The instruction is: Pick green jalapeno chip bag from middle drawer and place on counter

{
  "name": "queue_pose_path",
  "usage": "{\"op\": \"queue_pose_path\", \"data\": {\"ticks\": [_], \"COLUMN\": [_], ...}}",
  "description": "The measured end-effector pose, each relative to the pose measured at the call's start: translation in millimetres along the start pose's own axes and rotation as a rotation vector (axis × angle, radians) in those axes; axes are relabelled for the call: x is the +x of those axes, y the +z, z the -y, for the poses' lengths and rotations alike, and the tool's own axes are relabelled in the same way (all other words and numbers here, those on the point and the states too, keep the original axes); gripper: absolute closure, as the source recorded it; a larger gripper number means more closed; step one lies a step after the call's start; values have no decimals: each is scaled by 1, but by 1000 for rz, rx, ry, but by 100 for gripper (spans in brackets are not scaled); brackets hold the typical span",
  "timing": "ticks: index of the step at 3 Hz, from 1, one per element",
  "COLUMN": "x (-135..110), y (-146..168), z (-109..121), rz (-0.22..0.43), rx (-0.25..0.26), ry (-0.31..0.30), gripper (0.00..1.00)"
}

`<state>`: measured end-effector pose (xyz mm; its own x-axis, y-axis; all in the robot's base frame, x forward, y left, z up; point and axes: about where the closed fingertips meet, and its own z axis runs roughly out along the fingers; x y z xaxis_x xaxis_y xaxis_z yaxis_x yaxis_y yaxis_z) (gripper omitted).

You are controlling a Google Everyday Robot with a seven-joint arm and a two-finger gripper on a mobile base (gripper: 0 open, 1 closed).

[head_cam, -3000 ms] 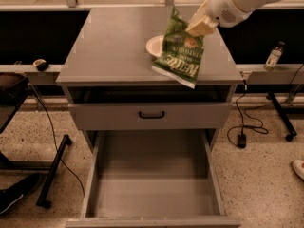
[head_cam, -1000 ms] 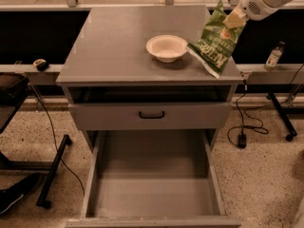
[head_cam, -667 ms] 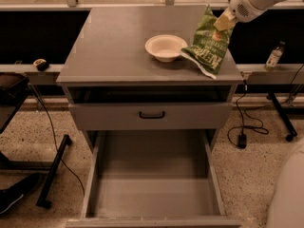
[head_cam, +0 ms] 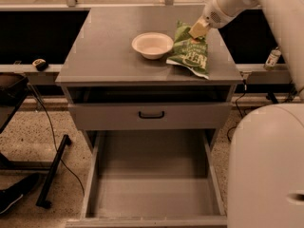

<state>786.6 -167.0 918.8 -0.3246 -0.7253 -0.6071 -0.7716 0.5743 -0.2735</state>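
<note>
**Bag on counter, gripper at its top edge**

One gripper (head_cam: 198, 29), at the end of the white arm coming in from the upper right. Tan fingers (head_cam: 196, 31) are closed onto the top edge of the green jalapeno chip bag (head_cam: 191, 52).

One bag. It hangs from the fingers and runs down and slightly left of the gripper. Its lower end rests on the counter (head_cam: 104, 51), close to the front right edge. The upper end is raised toward the fingers, so the bag sits tilted, not flat.

One bowl (head_cam: 152, 44), pale and shallow, on the counter to the left of the gripper and a little below it. Its rim is just beside the bag's left edge; contact cannot be told.

Two drawers, both well below the gripper. One drawer front (head_cam: 151, 115) with a single black handle (head_cam: 151, 114) is nearly pushed in. Under it the middle drawer (head_cam: 152, 177) is pulled fully out, with its plain grey floor and low side walls in view.

One small bottle (head_cam: 272, 58) stands off the counter, to the right of the gripper and lower.
</note>
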Motion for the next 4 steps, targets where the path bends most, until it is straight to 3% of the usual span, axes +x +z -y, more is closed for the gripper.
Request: {"op": "queue_pose_path", "data": {"ticks": [1,4], "x": [-3,-3], "y": [4,4], "z": [0,0], "rz": [6,6], "rx": [-7,-7], "ry": [0,0], "gripper": [84,14]}}
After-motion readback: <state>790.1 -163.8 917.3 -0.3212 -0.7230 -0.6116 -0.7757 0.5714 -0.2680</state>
